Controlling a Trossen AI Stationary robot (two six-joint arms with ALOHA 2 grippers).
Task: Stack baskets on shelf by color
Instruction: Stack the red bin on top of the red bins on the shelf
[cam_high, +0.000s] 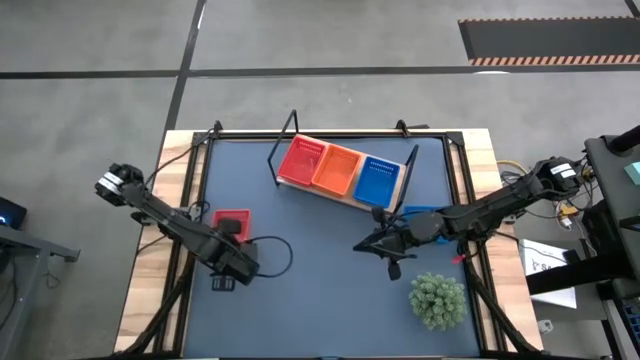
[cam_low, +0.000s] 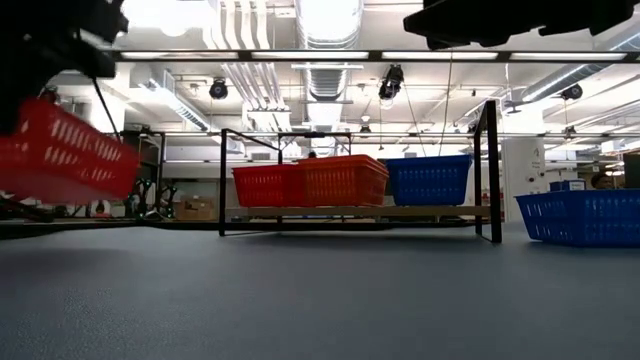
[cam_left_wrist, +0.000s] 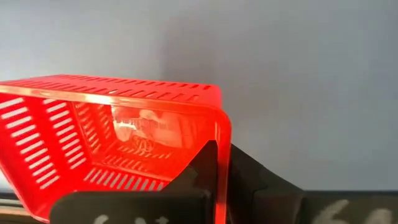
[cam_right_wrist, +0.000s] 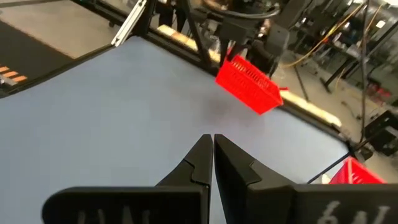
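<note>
The left arm reaches in from its side with its hand (cam_high: 232, 226) clamped on the wall of a red basket (cam_high: 233, 222) held off the tabletop, while the right arm stretches inward, its hand (cam_high: 362, 245) pinched shut and empty.

The red basket (cam_left_wrist: 112, 134) clamped in the left claw (cam_left_wrist: 221, 186) is glossy, translucent plastic with slotted mesh walls; light glints on its inner face. The claw's fingers (cam_left_wrist: 199, 168) pinching its rim are matt black with smooth, hard-looking faces. Beneath that claw the worktop (cam_high: 320, 290) has a matt dark-blue covering, even and without shine, bordered by pale bare wood. Beyond the shut right claw (cam_right_wrist: 212, 158), the shelf (cam_low: 350, 212) is a light-brown wooden board, dull in finish, with thin black wire frame ends. The red, orange and blue baskets (cam_high: 336, 168) on it are the same shiny mesh plastic
</note>
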